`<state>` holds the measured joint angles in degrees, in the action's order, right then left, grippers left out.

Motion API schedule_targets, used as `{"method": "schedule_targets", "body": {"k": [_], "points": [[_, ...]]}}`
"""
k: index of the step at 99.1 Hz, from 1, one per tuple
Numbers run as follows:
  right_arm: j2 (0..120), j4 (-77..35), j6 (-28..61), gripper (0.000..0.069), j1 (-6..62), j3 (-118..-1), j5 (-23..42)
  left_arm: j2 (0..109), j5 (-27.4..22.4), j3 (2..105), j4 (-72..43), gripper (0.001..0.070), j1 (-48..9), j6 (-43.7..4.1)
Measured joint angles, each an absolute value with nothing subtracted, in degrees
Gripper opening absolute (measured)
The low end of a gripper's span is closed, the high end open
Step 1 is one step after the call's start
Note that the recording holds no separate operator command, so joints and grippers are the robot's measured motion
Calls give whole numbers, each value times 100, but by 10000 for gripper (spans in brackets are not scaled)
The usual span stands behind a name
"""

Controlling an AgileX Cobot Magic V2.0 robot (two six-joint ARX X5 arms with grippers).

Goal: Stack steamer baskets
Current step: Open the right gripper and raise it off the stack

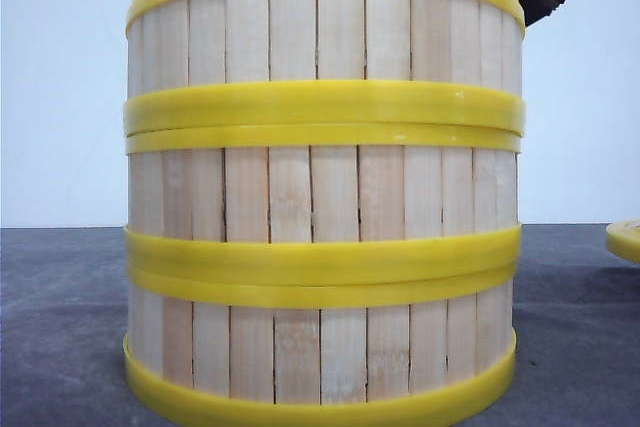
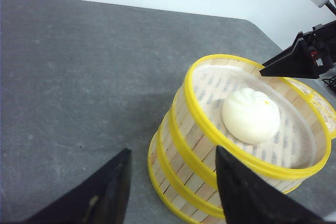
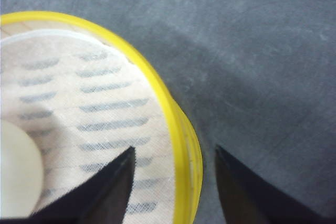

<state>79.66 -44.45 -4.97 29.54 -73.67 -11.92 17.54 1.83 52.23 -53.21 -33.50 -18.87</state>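
Three steamer baskets stand stacked in one column: top basket (image 1: 320, 32), middle basket (image 1: 320, 192), bottom basket (image 1: 320, 352). The top basket (image 2: 252, 124) is lined with a striped cloth and holds a white bun (image 2: 251, 115). My right gripper (image 3: 174, 149) is open and straddles the top basket's yellow rim (image 3: 181, 129), one finger inside and one outside, with gaps on both sides. It shows over the far rim in the left wrist view as a dark gripper (image 2: 299, 59). My left gripper (image 2: 172, 150) is open, held up above the table, holding nothing.
The grey table (image 2: 79, 66) stretches out on the left side of the stack, with a pale wall behind it. Another yellow-rimmed round piece (image 1: 625, 240) lies just right of the stack, seen behind it as a slatted edge (image 2: 321, 103).
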Motion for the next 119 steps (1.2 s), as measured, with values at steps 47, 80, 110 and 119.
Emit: {"method": "schedule_targets", "body": {"k": [47, 80, 110, 119], "points": [[6438, -4495, -626, 314, 2602, -7428, 478, 1754, 183, 5223, -5341, 299, -3350, -1887], [5870, -5492, -646, 314, 1256, -7424, 705, 1754, 185, 5223, -5339, 299, -3350, -1800], [6602, -5452, -648, 314, 60, -6823, 134, 1754, 183, 5223, -5339, 299, -3350, -1800], [6884, -5459, -648, 314, -126, -6661, 121, 1754, 183, 5223, -5339, 299, -3350, -1800]]}}
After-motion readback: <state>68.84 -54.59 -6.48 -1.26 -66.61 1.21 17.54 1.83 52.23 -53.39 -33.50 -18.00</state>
